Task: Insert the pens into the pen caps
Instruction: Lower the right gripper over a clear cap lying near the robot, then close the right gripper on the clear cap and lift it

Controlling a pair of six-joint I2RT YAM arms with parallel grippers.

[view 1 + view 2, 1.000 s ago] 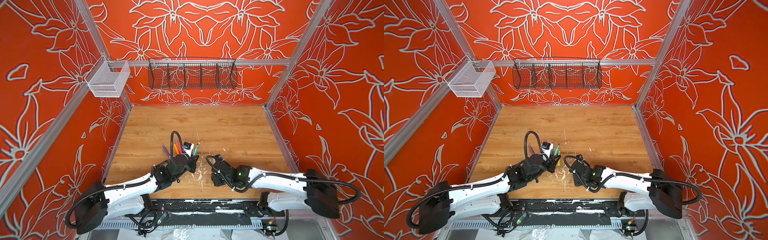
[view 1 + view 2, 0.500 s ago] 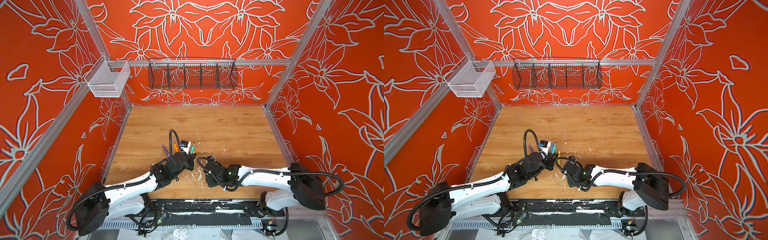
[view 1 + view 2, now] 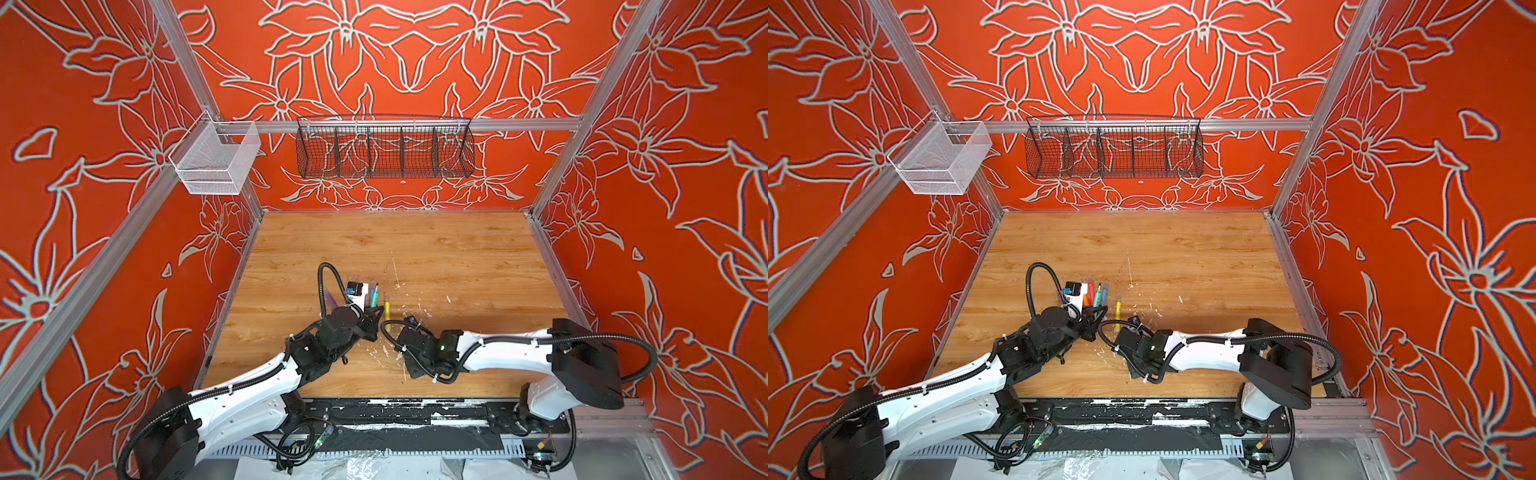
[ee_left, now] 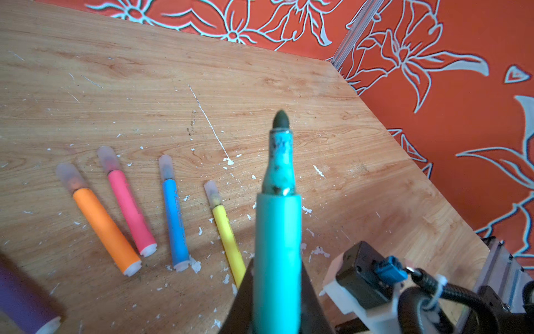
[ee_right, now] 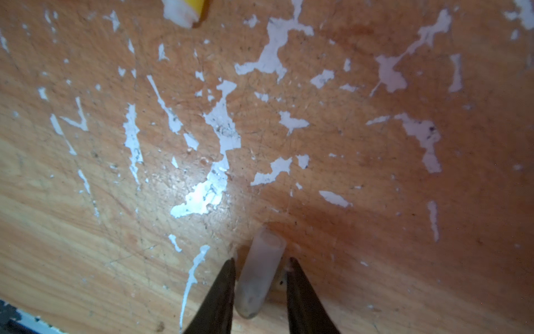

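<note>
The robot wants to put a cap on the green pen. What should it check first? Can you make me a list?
1. Is the green pen held by the left fingers? Ok.
2. Is the green pen's tip bare and ready for a cap? Ok.
3. Is the loose cap between the right fingers? Ok.
4. Are the right fingers squeezing the loose cap tight? Cannot tell.
5. Is the loose cap lifted off the table? Not ok, it lies on the wood.
6. Are the orange pen, pink pen, blue pen and yellow pen already capped? Ok.
</note>
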